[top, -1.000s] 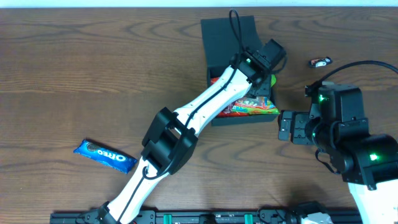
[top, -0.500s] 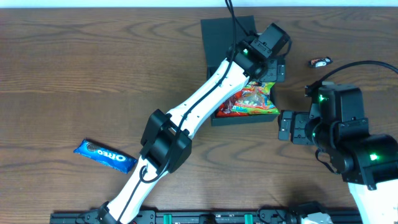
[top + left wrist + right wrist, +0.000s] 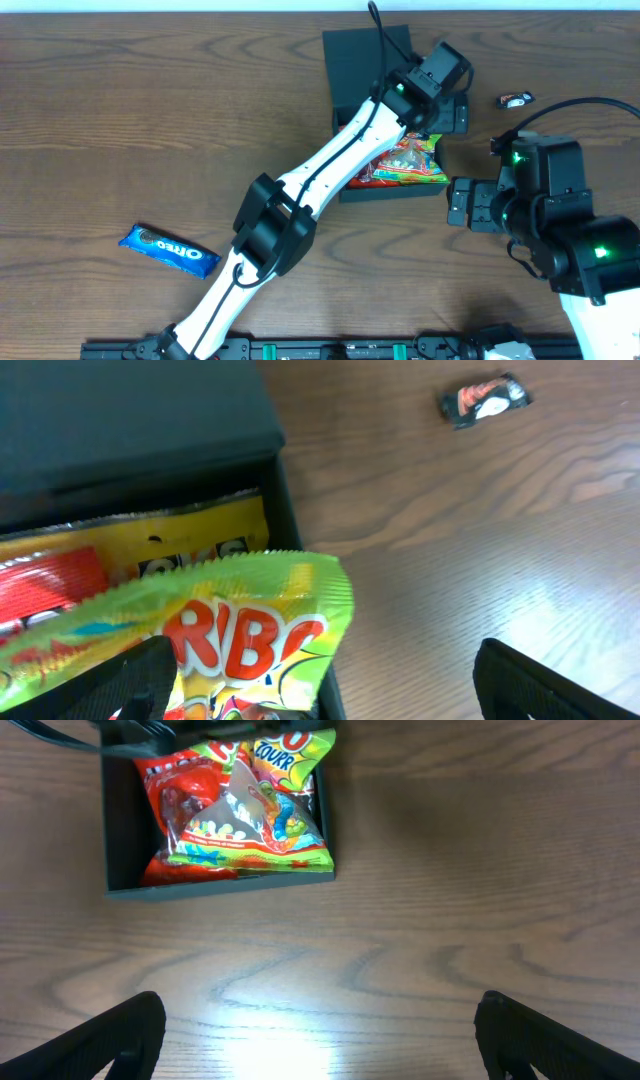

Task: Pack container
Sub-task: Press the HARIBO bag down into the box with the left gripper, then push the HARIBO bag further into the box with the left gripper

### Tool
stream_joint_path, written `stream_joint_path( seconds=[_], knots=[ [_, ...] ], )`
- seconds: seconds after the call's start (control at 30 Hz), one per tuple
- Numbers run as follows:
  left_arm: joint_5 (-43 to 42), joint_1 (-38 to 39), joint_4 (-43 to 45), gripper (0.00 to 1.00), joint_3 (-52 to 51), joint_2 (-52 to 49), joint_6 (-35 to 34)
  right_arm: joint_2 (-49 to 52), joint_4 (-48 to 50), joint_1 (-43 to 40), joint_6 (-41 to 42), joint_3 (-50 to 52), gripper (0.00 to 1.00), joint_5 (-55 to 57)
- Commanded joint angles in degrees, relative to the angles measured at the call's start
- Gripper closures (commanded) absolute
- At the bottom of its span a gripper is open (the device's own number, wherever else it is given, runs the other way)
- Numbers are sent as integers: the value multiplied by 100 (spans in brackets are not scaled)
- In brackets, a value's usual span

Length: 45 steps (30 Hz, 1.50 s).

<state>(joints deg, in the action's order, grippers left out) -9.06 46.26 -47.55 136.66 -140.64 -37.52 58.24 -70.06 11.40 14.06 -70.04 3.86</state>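
Left gripper [image 3: 447, 114] [image 3: 320, 695]: fingers spread wide apart, nothing between them. It hangs over the right wall of the container [image 3: 392, 194], one finger [image 3: 135, 680] above the contents and the other [image 3: 545, 685] above bare table [image 3: 120, 110]. Whether the inner finger touches the bag below it cannot be determined.

Right gripper [image 3: 462, 204] [image 3: 320, 1040]: fingers likewise far apart, holding nothing. It sits to the right of the container, just off its near right corner, and is clear of it.

Container: dark square box at the far centre of the table, standing open. Its flap lid [image 3: 362, 55] [image 3: 130, 410] lies folded back flat on the far side.

Contents: a green and yellow Haribo bag [image 3: 412, 166] [image 3: 230, 625] [image 3: 250, 815] lies uppermost. In the right wrist view it fills most of the container [image 3: 220, 886], and its far right corner rides over the right wall. Beneath it are a yellow packet [image 3: 150, 540] and a red packet [image 3: 45, 585].

Outside the container:
- A blue Oreo bar [image 3: 168, 250] lies flat at the near left, well apart from the box.
- A small dark wrapped sweet [image 3: 516, 99] [image 3: 485, 400] lies at the far right, apart from both grippers.
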Motion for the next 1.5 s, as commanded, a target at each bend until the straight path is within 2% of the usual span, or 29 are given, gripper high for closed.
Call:
stream_joint_path(
  seconds=[0.0, 0.27, 0.6, 0.73, 0.9, 1.07, 1.47],
  knots=[
    [11, 20, -17, 4, 103, -203, -39, -4, -7, 48, 70, 9, 1, 22],
    [730, -28, -76, 4, 101, -251, -15, -4, -7, 48, 70, 9, 1, 22],
    [846, -280, -581, 4, 101, -251, 24, -4, -7, 48, 68, 9, 1, 22],
    [1272, -271, -684, 4, 109, -238, 37, -4, -4, 48, 68, 9, 1, 22],
    [1390, -192, -837, 4, 109, -227, 175, -4, -7, 48, 70, 9, 1, 22],
    [2026, 74, -997, 4, 109, -227, 234, -4, -4, 48, 68, 9, 1, 22],
    [2153, 299, -1370, 4, 625, -205, 424, -4, -7, 48, 68, 9, 1, 22]
  ],
)
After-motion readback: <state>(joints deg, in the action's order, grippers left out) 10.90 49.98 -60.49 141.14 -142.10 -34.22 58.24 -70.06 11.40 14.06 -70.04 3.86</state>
